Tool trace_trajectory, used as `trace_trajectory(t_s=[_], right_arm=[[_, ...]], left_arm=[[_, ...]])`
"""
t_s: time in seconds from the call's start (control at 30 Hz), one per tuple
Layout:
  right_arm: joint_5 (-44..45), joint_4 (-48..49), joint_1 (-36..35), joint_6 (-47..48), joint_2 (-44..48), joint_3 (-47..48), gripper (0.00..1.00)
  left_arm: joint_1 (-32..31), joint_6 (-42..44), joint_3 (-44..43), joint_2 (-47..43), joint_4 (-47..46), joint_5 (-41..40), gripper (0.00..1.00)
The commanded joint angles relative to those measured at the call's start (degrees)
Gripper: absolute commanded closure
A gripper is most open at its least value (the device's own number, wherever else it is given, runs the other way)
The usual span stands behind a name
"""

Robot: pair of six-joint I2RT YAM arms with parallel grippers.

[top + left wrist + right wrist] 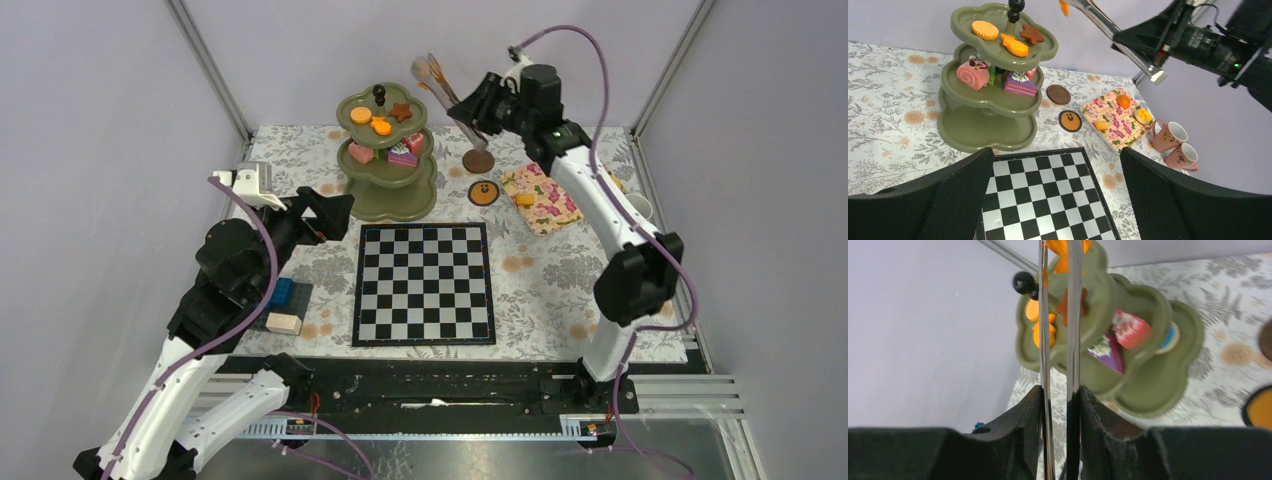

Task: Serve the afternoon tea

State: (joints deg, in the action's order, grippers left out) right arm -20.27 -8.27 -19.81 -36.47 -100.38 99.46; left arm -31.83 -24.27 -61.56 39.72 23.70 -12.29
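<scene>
Right now my right jaws are clamped narrow on the handle end of metal tongs. The tong tips carry an orange pastry in the air at about 1 o'clock from the stand, up beside its black knob. My left jaws stand wide with nothing between them, at 8 o'clock from the stand and near its bottom tier.

On the top tier lie a round orange biscuit, an orange piece and a brown star. The middle tier holds a pink roll and a purple slice.

At 3 o'clock from the stand a floral tray sits on the bench with more pastries on it, and two coasters lie between stand and tray. Two pink cups stand side by side at the tray's 3 o'clock. The chessboard lies at the stand's 6 o'clock.
</scene>
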Motion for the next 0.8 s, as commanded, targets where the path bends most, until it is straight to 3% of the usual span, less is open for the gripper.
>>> trace_trajectory(t_s=[0.0, 0.37, 0.77], right_arm=[[-2.69, 3.58, -2.75, -3.34, -6.65, 11.42, 0.8], [-1.33, -8.08, -6.34, -1.68, -23.45, 35.87, 0.8], [0.84, -8.77, -7.43, 0.54, -21.54, 30.44, 0.75]], left_arm=[[-0.16, 0.67, -2.71, -1.37, -0.28, -1.56, 0.01], [-0.11, 1.38, -2.59, -3.55, 1.58, -3.38, 0.01], [-0.16, 1.64, -2.18, -3.84, 1.89, -3.79, 0.01]])
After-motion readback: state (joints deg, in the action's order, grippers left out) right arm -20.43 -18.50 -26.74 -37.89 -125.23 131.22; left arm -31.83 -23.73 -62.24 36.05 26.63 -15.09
